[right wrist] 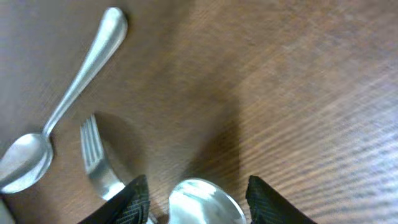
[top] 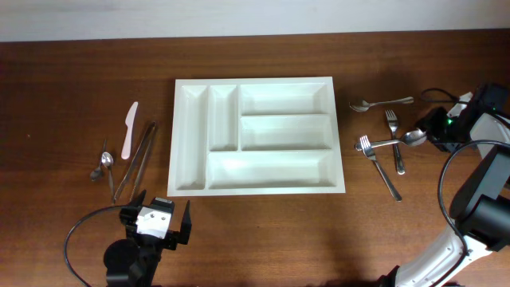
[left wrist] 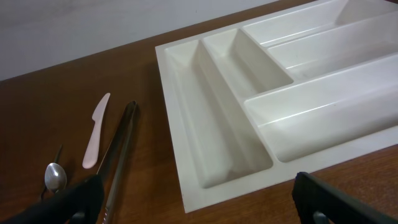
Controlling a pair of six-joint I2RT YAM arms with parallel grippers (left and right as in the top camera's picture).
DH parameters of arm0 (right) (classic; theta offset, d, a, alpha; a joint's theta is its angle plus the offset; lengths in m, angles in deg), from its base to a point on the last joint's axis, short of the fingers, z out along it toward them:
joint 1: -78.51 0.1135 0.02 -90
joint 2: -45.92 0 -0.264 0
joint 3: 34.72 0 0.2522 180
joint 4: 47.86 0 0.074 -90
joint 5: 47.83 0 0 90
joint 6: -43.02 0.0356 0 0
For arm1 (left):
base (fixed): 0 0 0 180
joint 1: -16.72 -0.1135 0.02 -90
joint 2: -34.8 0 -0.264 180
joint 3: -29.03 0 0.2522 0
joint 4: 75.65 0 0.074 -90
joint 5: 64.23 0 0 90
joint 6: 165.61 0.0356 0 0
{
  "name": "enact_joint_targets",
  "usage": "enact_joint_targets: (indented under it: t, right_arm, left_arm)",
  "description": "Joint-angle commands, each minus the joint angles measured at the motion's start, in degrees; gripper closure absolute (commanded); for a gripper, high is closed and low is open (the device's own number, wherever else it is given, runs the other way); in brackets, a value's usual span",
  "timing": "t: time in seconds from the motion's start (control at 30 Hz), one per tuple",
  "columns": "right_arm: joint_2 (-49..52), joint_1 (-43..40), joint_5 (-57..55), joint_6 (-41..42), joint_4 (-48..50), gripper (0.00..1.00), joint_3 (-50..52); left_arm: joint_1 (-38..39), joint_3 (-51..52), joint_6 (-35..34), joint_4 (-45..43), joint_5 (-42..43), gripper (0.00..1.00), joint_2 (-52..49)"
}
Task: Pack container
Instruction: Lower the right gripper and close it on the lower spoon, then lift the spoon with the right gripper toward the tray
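Tray point(top: 271, 171): mid-table, every compartment bare, within reach of both arms.
Left claw point(top: 155, 223): fingers spread wide, holding nothing; hovers off the tray's near-left corner.
Right claw point(right wrist: 198, 194): fingers apart astride a spoon point(right wrist: 205, 206) bowl that lies among the forks right of the tray. It is probably lined up for picking, with no clamp on it.

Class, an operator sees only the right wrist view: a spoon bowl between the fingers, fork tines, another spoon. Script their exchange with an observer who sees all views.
Operator: Is anything packed yet?
Observer: No; all five compartments of the container are empty.
Operator: Where is the left end effector?
Observer: The left end effector is open, just off the container's near left corner, holding nothing.
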Motion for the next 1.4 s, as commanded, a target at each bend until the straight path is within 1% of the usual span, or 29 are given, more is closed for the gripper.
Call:
enact_joint_targets:
  t: [0.0, 0.07, 0.17, 0.53, 0.73, 0.97, 1.07, 1.2, 1.37]
  right_arm:
    - [0.7, -0.4, 2.8, -1.6, 0.6, 0.55, 0.3]
    - [0.7, -0.4, 3.6, -2.0, 0.9, 0.61, 0.4]
    - [0.7, -0.4, 4.2, -1.9, 1.0, 0.67, 0.4]
    - [0.7, -0.4, 5.3, -1.7, 1.2, 0.67, 1.5]
    - [0.7, -0.4, 8.1, -1.8, 5.8, 0.66, 5.9]
    - [0.7, -0.4, 8.5, -1.3, 10.5, 0.66, 10.2]
    - [0.7, -0.4, 8.5, -1.3, 10.7, 0.69, 10.2]
    - [0.7, -0.4, 8.5, -1.3, 11.1, 0.78, 10.2]
    - [0.7, -0.4, 8.5, -1.3, 11.5, 0.83, 10.2]
  left_arm:
    - [-0.1, 0.3, -0.8, -0.2, 0.6, 0.01, 0.3]
    - [-0.1, 0.3, -0.8, -0.2, 0.6, 0.01, 0.3]
    - [-0.1, 0.3, -0.8, -0.2, 0.6, 0.01, 0.3]
    - [-0.1, 0.3, -0.8, -0.2, 0.6, 0.01, 0.3]
    - [-0.1, 0.3, -0.8, -0.2, 0.6, 0.01, 0.3]
    - [-0.1, 0.3, -0.8, -0.2, 0.6, 0.01, 0.3]
    - [-0.1, 0.3, -0.8, -0.2, 0.6, 0.01, 0.3]
    - [-0.1, 0.3, -0.8, -0.2, 0.6, 0.01, 0.3]
    - [-0.1, 0.3, -0.8, -0.2, 0.6, 0.01, 0.3]
